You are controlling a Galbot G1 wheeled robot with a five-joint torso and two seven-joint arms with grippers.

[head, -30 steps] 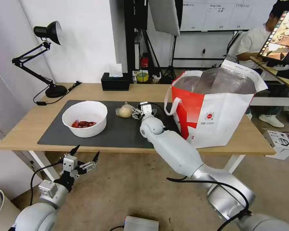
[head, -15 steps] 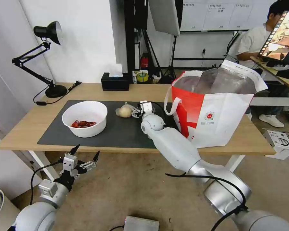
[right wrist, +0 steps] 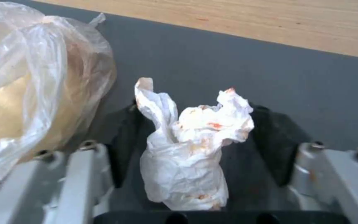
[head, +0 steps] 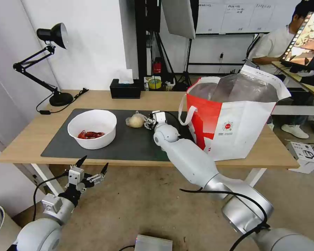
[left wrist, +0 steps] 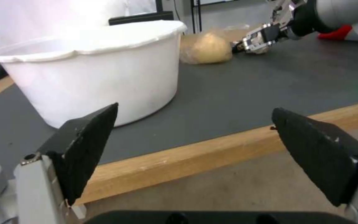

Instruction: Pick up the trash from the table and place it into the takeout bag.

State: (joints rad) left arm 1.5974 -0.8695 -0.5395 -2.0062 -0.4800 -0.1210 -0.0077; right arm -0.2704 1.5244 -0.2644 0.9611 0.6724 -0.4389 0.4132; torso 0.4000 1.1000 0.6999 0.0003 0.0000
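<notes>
1. A small crumpled white tissue (right wrist: 193,146), flecked with orange-red stains, stands on the dark grey mat (head: 129,143) between the black fingers (right wrist: 123,146) of the right gripper (right wrist: 195,146); the jaws are set apart on either side of it, and contact cannot be made out.
2. Just beside the tissue lies a knotted clear bag (right wrist: 29,102) holding a beige lump; its plastic touches one gripper finger in the right wrist view.
3. The mat covers the middle of a long light-wood table (head: 31,139) with white legs.
4. On the mat's left part sits a white round bowl (head: 92,128); the head view shows red scraps inside, while the left wrist view shows only its plain outer wall.
5. The red-and-white takeout bag (head: 233,122) stands open at the table's right end, silver lining showing.
6. The left gripper (head: 90,170) is held level in front of the table's front edge, jaws wide apart and empty.
7. A black desk lamp (head: 50,59) and a black tissue box (head: 125,89) stand along the back of the table.
</notes>
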